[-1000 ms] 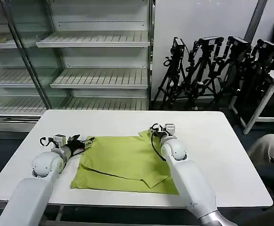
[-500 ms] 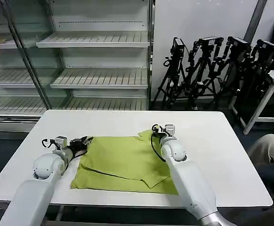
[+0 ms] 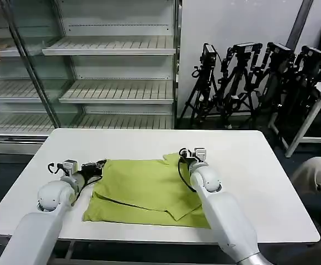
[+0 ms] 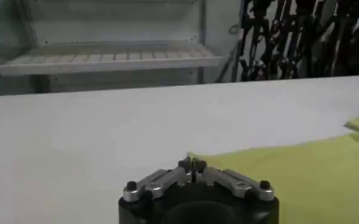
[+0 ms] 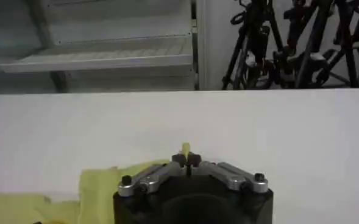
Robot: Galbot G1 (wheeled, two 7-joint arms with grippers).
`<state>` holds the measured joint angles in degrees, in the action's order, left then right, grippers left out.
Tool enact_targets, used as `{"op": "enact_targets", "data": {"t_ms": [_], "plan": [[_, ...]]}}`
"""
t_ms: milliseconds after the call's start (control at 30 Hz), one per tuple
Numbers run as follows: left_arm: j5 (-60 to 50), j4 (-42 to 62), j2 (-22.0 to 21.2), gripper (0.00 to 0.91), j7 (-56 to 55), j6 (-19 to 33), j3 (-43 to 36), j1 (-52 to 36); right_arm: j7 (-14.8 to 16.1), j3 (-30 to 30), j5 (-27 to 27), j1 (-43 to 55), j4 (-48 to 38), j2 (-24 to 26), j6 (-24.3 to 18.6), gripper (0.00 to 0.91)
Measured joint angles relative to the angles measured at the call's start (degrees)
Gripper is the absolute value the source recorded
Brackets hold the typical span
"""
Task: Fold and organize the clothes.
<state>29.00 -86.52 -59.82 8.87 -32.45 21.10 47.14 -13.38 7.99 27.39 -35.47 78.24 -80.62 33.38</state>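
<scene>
A lime-green T-shirt (image 3: 144,190) lies partly folded on the white table (image 3: 249,182), one layer lying over the lower part. My left gripper (image 3: 101,164) is at the shirt's far left corner, shut on the cloth edge (image 4: 192,159). My right gripper (image 3: 178,155) is at the far right corner, shut on a small peak of fabric (image 5: 185,148). Both grippers are held up off the tabletop. More of the shirt (image 4: 313,176) spreads beside the left gripper, and a sleeve part (image 5: 100,182) lies beside the right one.
Bare white table surrounds the shirt on all sides. Empty shelving (image 3: 116,91) stands behind the table. A cluster of black tripods (image 3: 249,83) stands at the back right. A person's knee (image 3: 317,176) shows at the right edge.
Both grippers have shifted slightly toward the near side with the shirt's corners; the left one also moved a little left, pulling the top edge flatter.
</scene>
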Motion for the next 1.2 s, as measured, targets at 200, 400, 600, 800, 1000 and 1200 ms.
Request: {"op": "enact_targets", "data": {"t_ms": [200, 400, 600, 800, 1000, 1200], "plan": [[1.89, -3.31, 1.15, 0.02, -1.01, 0.5, 1.46, 2.21, -0.33, 1.03, 1.43, -3.75, 7.27, 2.92, 0.14, 0.0], [2.85, -7.86, 1.23, 0.02, -1.82, 1.38, 3.11, 6.02, -0.04, 2.56, 2.31, -8.46, 14.42, 5.48, -0.01, 0.0], [3.52, -12.37, 1.46, 0.02, -2.16, 2.08, 4.99, 10.7, 0.54, 4.06, 2.91, -13.68, 20.51, 7.59, -0.13, 0.0], [3.79, -16.18, 1.52, 0.01, -2.68, 2.47, 6.3, 14.6, 1.27, 5.23, 3.0, -18.7, 26.22, 9.6, -0.27, 0.0], [3.14, -19.85, 0.91, 0.02, -3.15, 2.86, 7.46, 18.03, 1.79, 5.63, 1.71, -22.95, 31.01, 10.41, -0.92, 0.0], [1.59, -22.35, 0.87, 0.02, -3.79, 2.75, 8.39, 20.96, 1.7, 5.98, -0.38, -25.99, 33.78, 10.81, -1.2, 0.0]]}}
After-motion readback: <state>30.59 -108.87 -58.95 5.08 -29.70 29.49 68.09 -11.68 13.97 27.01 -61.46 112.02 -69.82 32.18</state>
